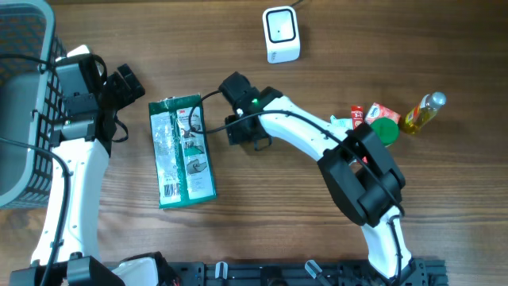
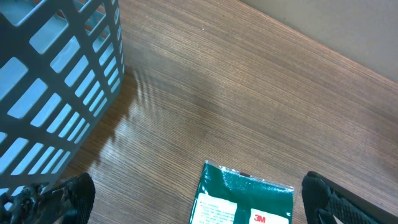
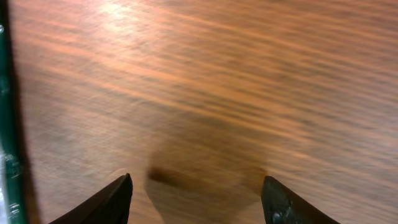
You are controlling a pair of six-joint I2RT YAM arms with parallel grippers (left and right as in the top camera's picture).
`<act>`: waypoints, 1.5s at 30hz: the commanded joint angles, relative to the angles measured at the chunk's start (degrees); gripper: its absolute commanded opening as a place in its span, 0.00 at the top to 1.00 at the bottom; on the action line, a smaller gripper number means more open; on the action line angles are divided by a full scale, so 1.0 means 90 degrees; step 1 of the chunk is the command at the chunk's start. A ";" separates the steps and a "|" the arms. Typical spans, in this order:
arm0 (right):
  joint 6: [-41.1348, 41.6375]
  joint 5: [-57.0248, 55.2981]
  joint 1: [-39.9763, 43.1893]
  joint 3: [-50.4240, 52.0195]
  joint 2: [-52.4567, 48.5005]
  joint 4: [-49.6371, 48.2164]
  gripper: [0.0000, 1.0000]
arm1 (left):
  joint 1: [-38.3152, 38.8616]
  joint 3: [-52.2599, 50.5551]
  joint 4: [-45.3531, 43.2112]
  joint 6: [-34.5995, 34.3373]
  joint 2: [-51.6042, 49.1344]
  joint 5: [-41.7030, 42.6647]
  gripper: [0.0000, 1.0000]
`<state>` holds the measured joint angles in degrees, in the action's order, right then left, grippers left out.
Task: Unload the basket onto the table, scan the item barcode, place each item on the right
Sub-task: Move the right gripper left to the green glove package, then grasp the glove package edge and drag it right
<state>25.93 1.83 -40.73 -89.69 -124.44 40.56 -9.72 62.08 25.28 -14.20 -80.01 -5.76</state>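
1. Desk (image 1: 262,214): brown wood grain.
2. Green packet (image 1: 182,151) lies flat, left of centre.
3. White scanner (image 1: 281,34) stands near the far edge.
4. Grey basket (image 1: 24,32) sits at the left edge.
5. Bottle (image 1: 422,113), red packet (image 1: 384,113) and green lid (image 1: 386,132) are clustered at the right.

Overhead: straight down on whole worktop (image 1: 317,48). L wrist: low, angled, shares pack (image 2: 244,199) top end w/ overhead. R wrist: v. close, beside pack edge.
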 commanded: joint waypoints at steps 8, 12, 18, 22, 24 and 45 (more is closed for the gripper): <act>-0.0554 0.1200 -0.0882 0.0146 0.0432 -0.1532 0.37 | -0.0017 0.0068 -0.0017 0.0053 0.0056 -0.0036 0.00; -0.0522 0.0794 -0.1166 0.0146 0.0333 -0.1783 0.34 | -0.0017 0.0068 -0.0017 0.0053 0.0056 -0.0036 0.00; -0.0372 0.0282 -0.1707 0.0146 -0.0284 -0.2171 0.32 | -0.0017 0.0068 -0.0017 0.0053 0.0056 -0.0036 0.00; -0.0389 -0.0119 -0.1848 0.0146 -0.0452 -0.2135 0.27 | -0.0017 0.0068 -0.0017 0.0053 0.0056 -0.0036 0.00; -0.0384 -0.0471 -0.1841 0.0146 -0.0452 -0.1931 0.28 | -0.0017 0.0068 -0.0017 0.0053 0.0056 -0.0036 0.00; -0.0381 0.0335 -0.0034 -0.0034 0.1974 0.0675 0.00 | -0.0017 0.0068 -0.0017 0.0053 0.0056 -0.0036 0.00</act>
<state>22.22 -2.63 -41.01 -90.00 -109.91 45.98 -9.72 62.08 25.28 -14.20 -80.01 -5.76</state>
